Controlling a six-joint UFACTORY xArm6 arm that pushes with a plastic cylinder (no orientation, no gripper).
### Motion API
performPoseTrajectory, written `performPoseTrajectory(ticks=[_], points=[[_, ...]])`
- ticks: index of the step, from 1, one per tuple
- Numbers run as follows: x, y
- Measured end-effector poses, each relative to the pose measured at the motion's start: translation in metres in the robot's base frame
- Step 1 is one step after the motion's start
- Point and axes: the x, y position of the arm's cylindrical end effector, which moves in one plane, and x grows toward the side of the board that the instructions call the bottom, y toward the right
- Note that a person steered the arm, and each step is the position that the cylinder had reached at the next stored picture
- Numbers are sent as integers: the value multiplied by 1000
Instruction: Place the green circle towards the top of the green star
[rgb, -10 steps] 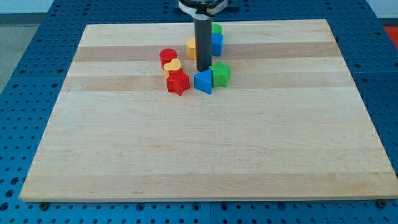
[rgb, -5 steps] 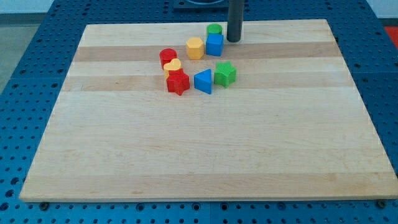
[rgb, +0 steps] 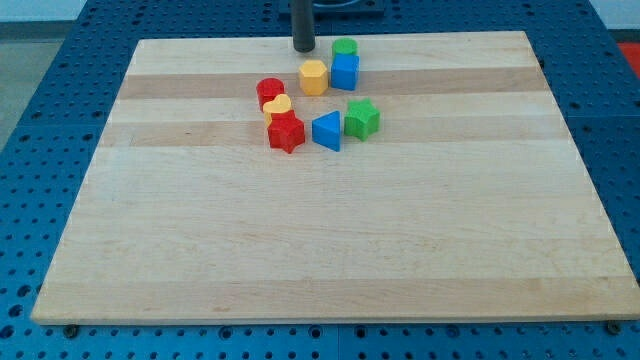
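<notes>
The green circle (rgb: 345, 47) sits near the board's top edge, touching the top of a blue square block (rgb: 345, 72). The green star (rgb: 361, 118) lies lower, to the right of a blue triangle (rgb: 326, 131). My tip (rgb: 303, 48) is at the top of the board, a short way left of the green circle and above the yellow hexagon (rgb: 314, 77). It touches no block.
A red cylinder (rgb: 269, 92), a yellow block (rgb: 278, 106) and a red star (rgb: 286, 132) cluster left of the blue triangle. The wooden board (rgb: 320, 250) lies on a blue perforated table.
My tip went from between the blocks up to the right of the green circle, then swung left across the top edge to the circle's left. The green star shifted slightly right.
</notes>
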Motion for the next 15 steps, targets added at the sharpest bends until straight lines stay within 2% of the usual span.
performPoseTrajectory(ticks=[2,4,5,7,12,15], points=[[22,45],[11,92],[-5,94],[-3,136],[73,111],[95,111]])
